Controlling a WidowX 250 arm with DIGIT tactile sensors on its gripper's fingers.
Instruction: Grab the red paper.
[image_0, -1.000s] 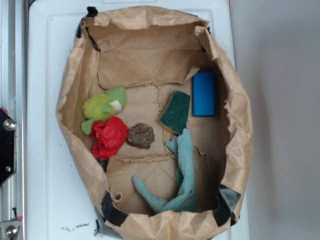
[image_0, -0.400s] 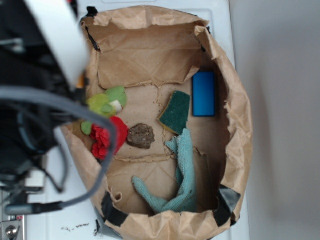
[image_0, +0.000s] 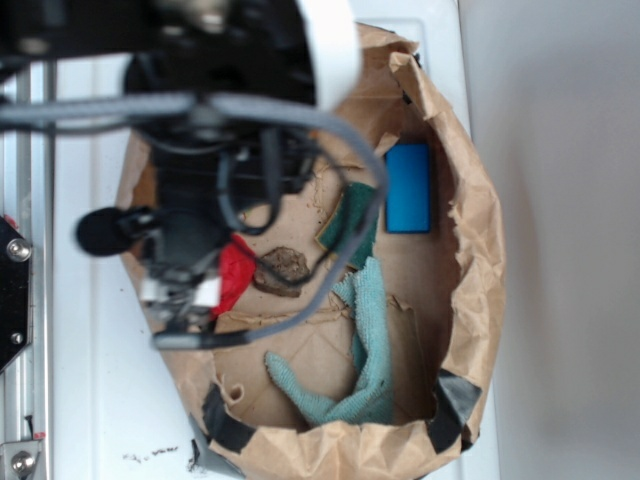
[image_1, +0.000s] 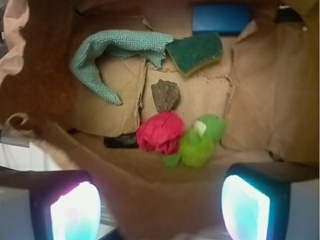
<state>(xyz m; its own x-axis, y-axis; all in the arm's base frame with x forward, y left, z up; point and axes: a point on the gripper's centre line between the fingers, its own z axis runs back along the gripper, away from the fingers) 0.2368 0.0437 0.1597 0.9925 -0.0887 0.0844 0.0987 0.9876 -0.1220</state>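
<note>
Carrier: a brown paper bag (image_1: 45, 95) opened flat into a tub, standing on a white surface (image_0: 85, 390); its crumpled wall rings everything inside.

Gripper (image_1: 160, 205): in the wrist view its two fingers (image_1: 75, 207) stand wide apart at the bottom corners, with the bag's near wall between them; nothing is held. In the exterior view the arm (image_0: 210, 150) covers the bag's upper-left part, blurred.

Teal cloth (image_1: 112, 52): in the wrist view at the bag's far-left part, a long strip bent into a hook, its right end touching the sponge.

Black patch (image_1: 120, 141): a dark flat bit on the bag floor just left of the red paper; too dim to tell what it is.

Red paper (image_1: 161, 132): a crumpled wad with rose-like folds, on the bag floor close to the near wall, about midway between the bag's left and right walls, in line with the gap between the fingers. In the exterior view only a sliver of it (image_0: 236, 272) shows beside the arm, near the bag's left wall.

Brown rock (image_1: 165, 94): just beyond the red paper, apart from it by a thin gap, near the middle of the floor.

Green sponge (image_1: 196, 52): beyond the rock toward the far wall, tilted, yellow edge showing.

Green plush toy (image_1: 198, 143): touching the red paper's right side, by the near wall.

Blue block (image_1: 221, 19): against the far wall, right of centre, well apart from the red paper.
</note>
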